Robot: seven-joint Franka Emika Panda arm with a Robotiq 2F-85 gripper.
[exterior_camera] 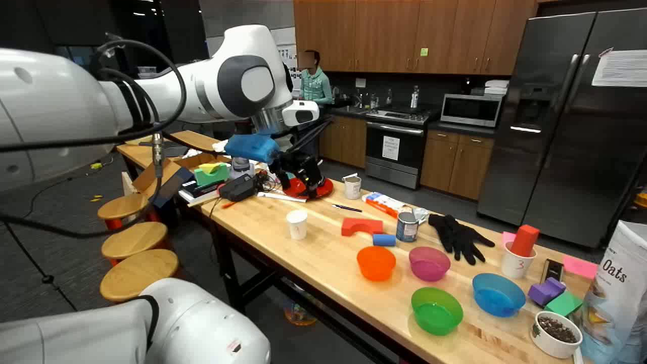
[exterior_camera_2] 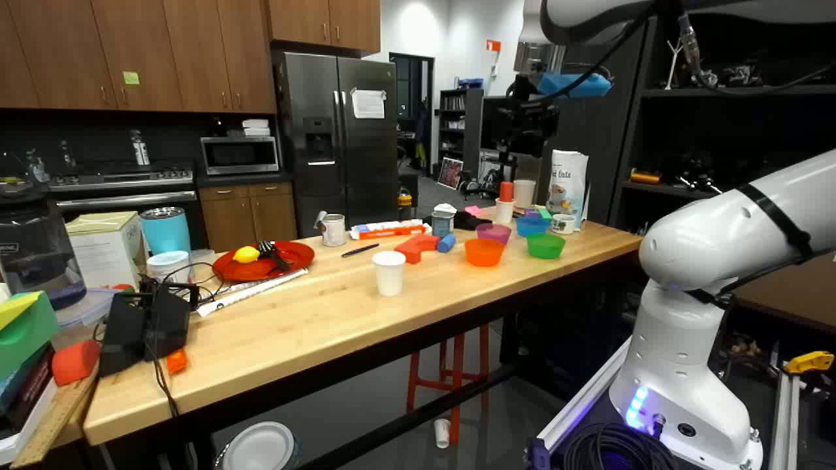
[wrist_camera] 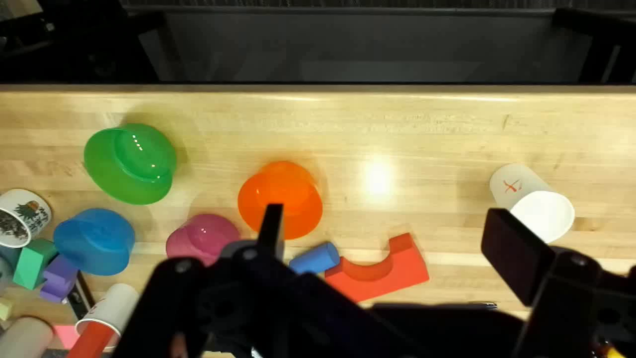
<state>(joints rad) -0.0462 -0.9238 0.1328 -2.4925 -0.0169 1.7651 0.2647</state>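
My gripper (wrist_camera: 390, 223) stands open above the wooden table, its fingers wide apart and nothing between them. Below the gap in the wrist view lie a red arch block (wrist_camera: 392, 273) and a blue cylinder block (wrist_camera: 315, 258), close together. The left finger overlaps the edge of an orange bowl (wrist_camera: 283, 194); the right one partly covers a white cup (wrist_camera: 516, 184) with a red mark. In an exterior view the gripper (exterior_camera_2: 522, 140) hangs well above the tabletop. Pink (exterior_camera: 429, 263), green (exterior_camera: 437, 311) and blue (exterior_camera: 499, 294) bowls stand near the orange one.
A red plate (exterior_camera_2: 297, 253) holds a yellow lemon-like item (exterior_camera_2: 246, 254) and dark utensils. A can (exterior_camera: 407, 226), black gloves (exterior_camera: 460, 237), a cup holding a red block (exterior_camera: 524, 240) and an oats bag (exterior_camera: 614, 288) stand along the table. Black devices and cables (exterior_camera_2: 140, 326) crowd one end.
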